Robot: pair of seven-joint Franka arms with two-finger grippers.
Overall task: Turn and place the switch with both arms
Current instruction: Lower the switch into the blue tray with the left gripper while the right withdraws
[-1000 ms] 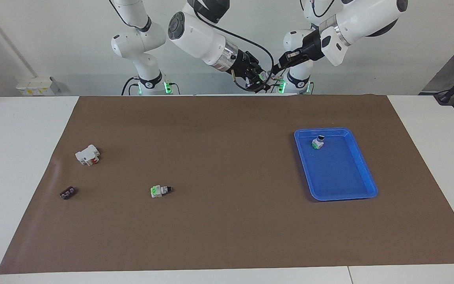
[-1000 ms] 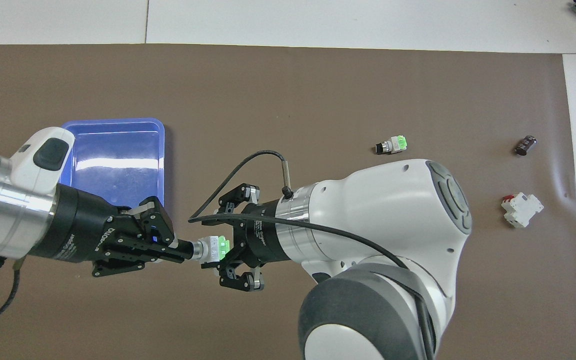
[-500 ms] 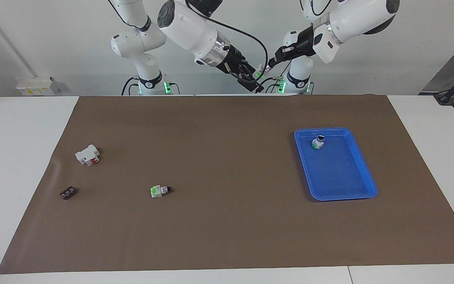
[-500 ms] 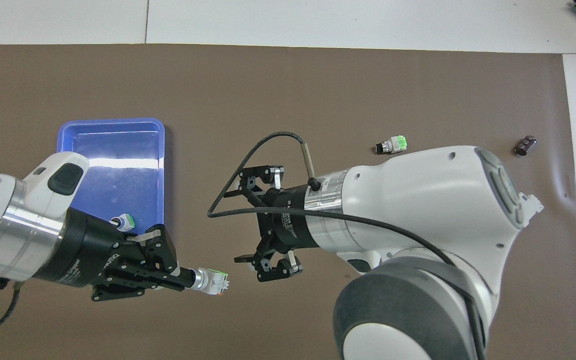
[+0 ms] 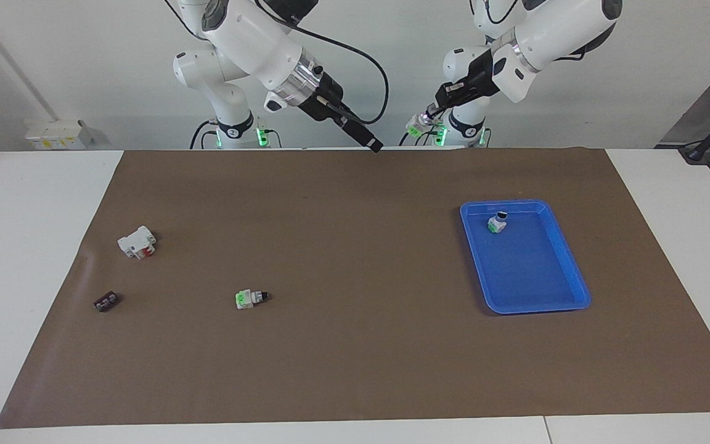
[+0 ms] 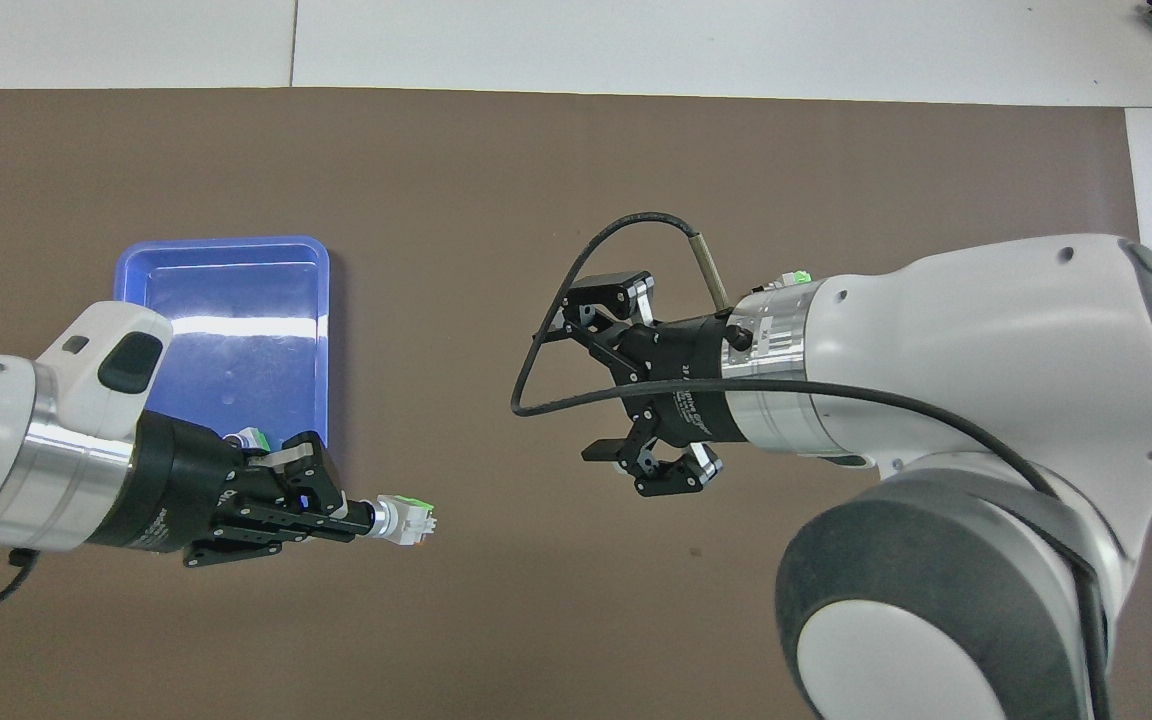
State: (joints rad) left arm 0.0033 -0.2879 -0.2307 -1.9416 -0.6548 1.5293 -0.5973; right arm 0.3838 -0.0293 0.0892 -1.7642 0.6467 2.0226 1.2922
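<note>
The left tool, pinching the switch by its knob, carries it alone; the right tool hangs spread, empty. Next: lowering it into the blue tray.

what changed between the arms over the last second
The right claw let go of the switch and drew back open toward its own end of the table. The left claw kept the switch by its knob, shut, and held it nearly in place. The tray, the switch in it and the one on the mat stayed put.
</note>
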